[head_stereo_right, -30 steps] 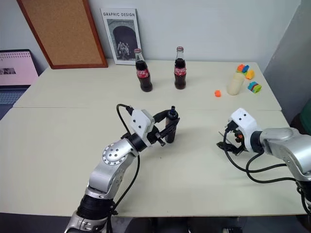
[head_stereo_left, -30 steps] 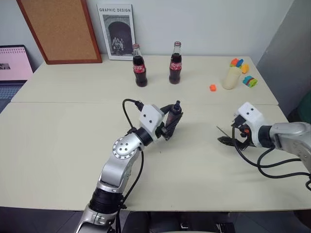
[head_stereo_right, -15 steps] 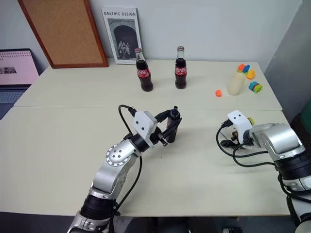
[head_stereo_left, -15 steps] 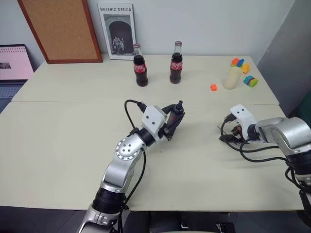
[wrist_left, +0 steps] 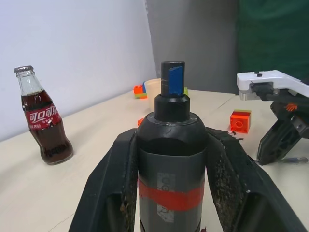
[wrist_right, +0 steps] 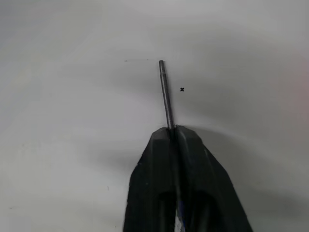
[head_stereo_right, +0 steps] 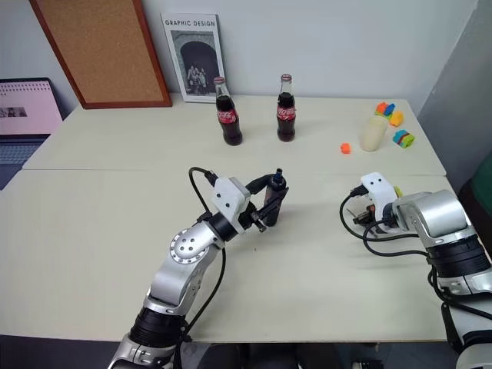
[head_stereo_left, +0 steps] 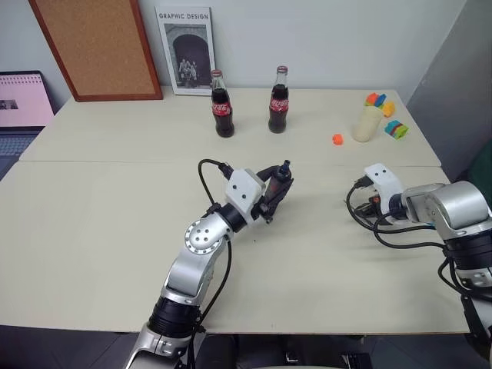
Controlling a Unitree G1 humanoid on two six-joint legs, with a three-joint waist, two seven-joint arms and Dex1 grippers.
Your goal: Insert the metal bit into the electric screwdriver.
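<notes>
Metal bit (wrist_right: 165,92) pinched in right claw (wrist_right: 172,131), apparently against bare table (wrist_right: 72,121).

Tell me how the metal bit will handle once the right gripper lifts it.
The metal bit looks straight and rigid, so probably won't flex. Thin and round, it may pivot or slip between the right gripper's fingers, pinched partway along. Likely very light.

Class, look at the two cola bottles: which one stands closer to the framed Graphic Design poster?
The cola bottle on the robot's left, nearest the poster; the other bottle stands further right.
</notes>
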